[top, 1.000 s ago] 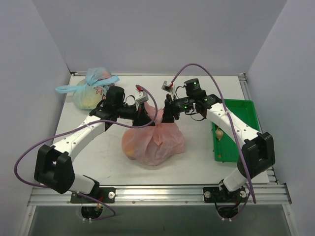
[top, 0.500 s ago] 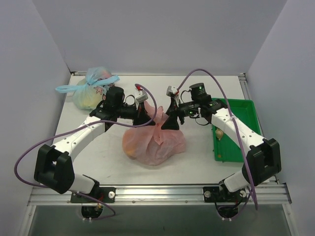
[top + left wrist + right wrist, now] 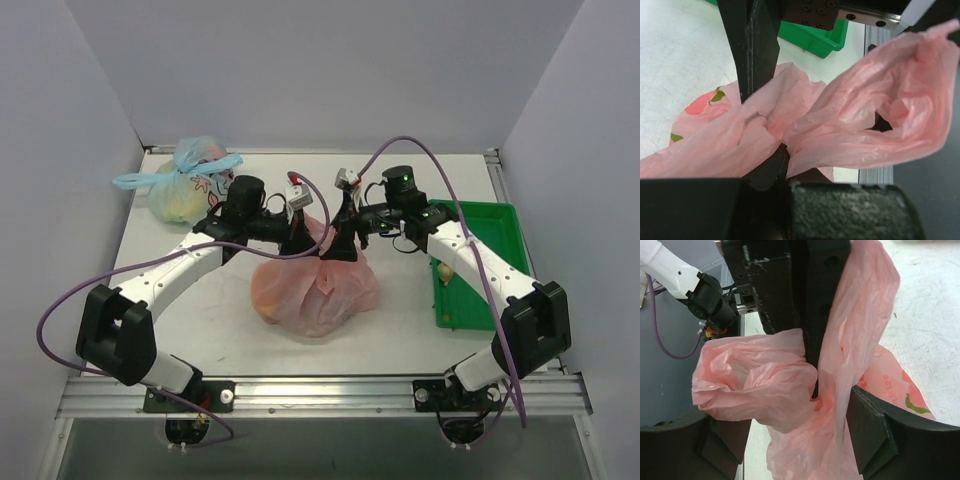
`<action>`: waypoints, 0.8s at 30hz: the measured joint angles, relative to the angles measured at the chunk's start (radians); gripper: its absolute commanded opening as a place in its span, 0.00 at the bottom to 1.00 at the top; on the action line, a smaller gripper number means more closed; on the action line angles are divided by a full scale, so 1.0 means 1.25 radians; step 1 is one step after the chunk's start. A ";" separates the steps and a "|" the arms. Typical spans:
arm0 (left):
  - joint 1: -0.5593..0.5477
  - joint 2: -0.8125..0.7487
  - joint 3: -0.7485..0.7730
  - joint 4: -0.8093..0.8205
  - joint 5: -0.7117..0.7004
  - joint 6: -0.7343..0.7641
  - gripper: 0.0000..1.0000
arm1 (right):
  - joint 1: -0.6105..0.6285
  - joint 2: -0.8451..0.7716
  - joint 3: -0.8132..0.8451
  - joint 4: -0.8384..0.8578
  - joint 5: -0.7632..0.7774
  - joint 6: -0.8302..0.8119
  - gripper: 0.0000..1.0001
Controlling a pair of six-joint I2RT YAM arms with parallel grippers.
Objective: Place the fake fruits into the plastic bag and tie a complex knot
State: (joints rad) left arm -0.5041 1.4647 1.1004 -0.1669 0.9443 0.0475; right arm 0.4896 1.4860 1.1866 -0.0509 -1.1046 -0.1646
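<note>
Near the middle of the worktop sits the plastic bag, pink and translucent with peach prints. It bulges at lower left with a yellow-orange fake fruit that glows through the film. Its handle loops are drawn up towards the centre of the frame, where both arms meet. Left claw is pinched tight on a bunched handle, with film squeezed into the seam between its fingers. Right claw stands wide open, a strip of handle hanging loose between its fingers and nothing gripped. From where I stand the film looks feather-light, limp and slippery. It crumples, holds no shape, and would likely slide out of a shallow pinch or tear under a hard tug, while the fruit gives the belly just enough weight to anchor it. I'd take hold on the gathered, rope-like part of a handle close to the twist, not on the flat sheet. Over at the right edge a green tray holds one small pale piece, and a tied pale blue bag sits upper left.
</note>
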 measured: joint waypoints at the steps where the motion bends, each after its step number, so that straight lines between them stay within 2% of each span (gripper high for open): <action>1: 0.000 0.005 0.003 0.000 0.000 -0.003 0.00 | 0.002 0.000 0.000 0.000 -0.001 -0.001 0.76; 5: 0.000 0.018 0.006 0.008 0.001 -0.030 0.00 | 0.008 0.000 -0.001 -0.009 -0.004 -0.028 0.79; 8: 0.000 0.020 0.006 0.022 0.002 -0.054 0.02 | 0.008 0.000 -0.004 -0.017 -0.003 -0.049 0.87; 10: 0.000 0.020 0.006 0.034 0.003 -0.074 0.06 | 0.008 0.000 -0.005 -0.024 -0.003 -0.057 0.90; 12: 0.000 0.020 0.006 0.044 0.006 -0.082 0.08 | 0.008 0.000 -0.005 -0.031 -0.003 -0.060 0.91; 14: -0.002 0.020 0.006 0.045 0.008 -0.083 0.09 | 0.008 0.000 -0.005 -0.036 -0.003 -0.060 0.88; 15: -0.004 0.020 0.006 0.044 0.008 -0.083 0.09 | 0.008 0.000 -0.005 -0.037 -0.003 -0.061 0.85; 18: -0.009 0.020 0.006 0.035 0.015 -0.066 0.10 | 0.007 0.001 -0.001 -0.039 -0.003 -0.060 0.64; 19: -0.009 0.020 0.006 0.027 0.017 -0.050 0.11 | 0.007 0.002 0.001 -0.040 -0.004 -0.058 0.50; 21: -0.010 0.020 0.006 0.008 0.020 -0.017 0.14 | 0.004 0.006 0.009 -0.041 -0.006 -0.052 0.38; 22: -0.011 0.019 0.006 -0.006 0.020 0.003 0.15 | 0.002 0.009 0.012 -0.040 -0.007 -0.049 0.26; 23: -0.011 0.018 0.006 -0.021 0.020 0.023 0.18 | 0.000 0.012 0.013 -0.040 -0.009 -0.048 0.21; 24: -0.011 0.016 0.006 -0.035 0.021 0.041 0.24 | -0.003 0.013 0.013 -0.041 -0.009 -0.045 0.16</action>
State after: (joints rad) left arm -0.5182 1.4849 1.1080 -0.2108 0.9707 0.0990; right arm 0.4862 1.5028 1.2026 -0.1017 -1.1156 -0.2207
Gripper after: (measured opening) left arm 0.166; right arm 0.262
